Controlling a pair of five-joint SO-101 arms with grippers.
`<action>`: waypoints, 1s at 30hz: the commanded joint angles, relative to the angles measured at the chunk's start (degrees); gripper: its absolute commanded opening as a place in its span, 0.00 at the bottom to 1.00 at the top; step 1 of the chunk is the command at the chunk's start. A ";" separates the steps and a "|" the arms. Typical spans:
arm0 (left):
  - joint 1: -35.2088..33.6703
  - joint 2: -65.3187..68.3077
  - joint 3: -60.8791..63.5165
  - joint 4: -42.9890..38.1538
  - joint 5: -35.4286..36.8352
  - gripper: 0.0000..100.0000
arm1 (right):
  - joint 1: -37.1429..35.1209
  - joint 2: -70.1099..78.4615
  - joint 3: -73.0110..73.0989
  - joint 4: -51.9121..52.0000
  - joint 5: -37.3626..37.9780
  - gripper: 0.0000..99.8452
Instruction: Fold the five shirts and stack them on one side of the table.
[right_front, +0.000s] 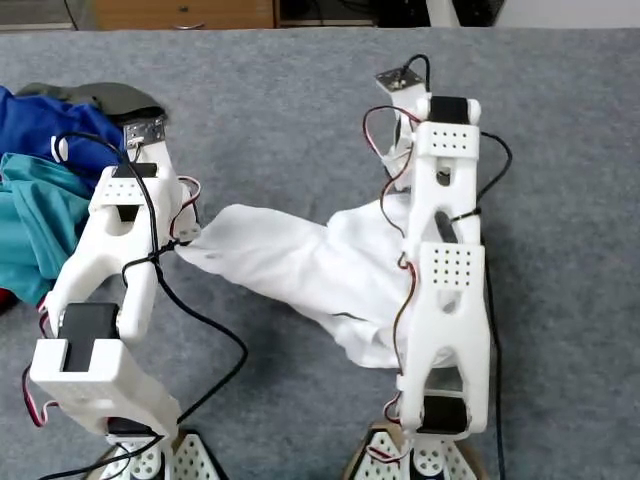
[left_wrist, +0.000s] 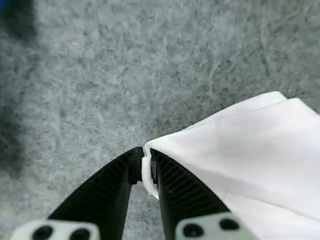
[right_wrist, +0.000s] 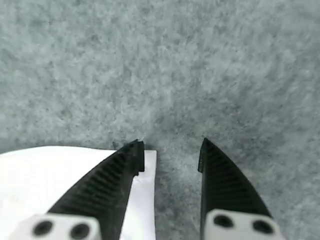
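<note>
Grey felt covers the table (right_front: 560, 150). Nearest the arm bases at six o'clock, the white shirt (right_front: 290, 265) lies rumpled rather than flat, sprawling from the centre toward four o'clock.

The first risk is at the left gripper (left_wrist: 145, 161). Its jaws are closed tight on a thin corner of the shirt with very little cloth between them. I judge that a quick pull could slip that corner free, or drag the whole shirt along in a bunch instead of spreading it.

The right gripper (right_wrist: 171, 147) is partly open and holds nothing. One jaw sits on the shirt's edge and the other over bare felt, so closing from here might catch only a sliver of hem, or miss it. If one side holds and the other does not, the fold would likely come out crooked.

In the high view the pinched corner is at about nine o'clock of the shirt, and the right gripper seems to be near its one o'clock edge.

Farther off, at ten o'clock on the table, a heap of blue, teal and dark shirts (right_front: 45, 190) lies unfolded. It is close beside the left arm, which could snag it on a swing. Beyond the table at twelve o'clock stands wooden furniture (right_front: 180, 12).
</note>
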 joint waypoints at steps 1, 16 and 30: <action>-0.62 -2.42 -0.26 -0.26 0.44 0.02 | 0.40 -5.49 -1.89 1.32 0.26 0.19; -0.70 -2.42 -0.35 -0.35 0.26 0.02 | 0.22 -5.58 4.26 1.32 5.71 0.19; -0.53 -2.42 -0.35 -0.35 -1.05 0.02 | -1.80 -3.38 8.57 1.23 10.46 0.18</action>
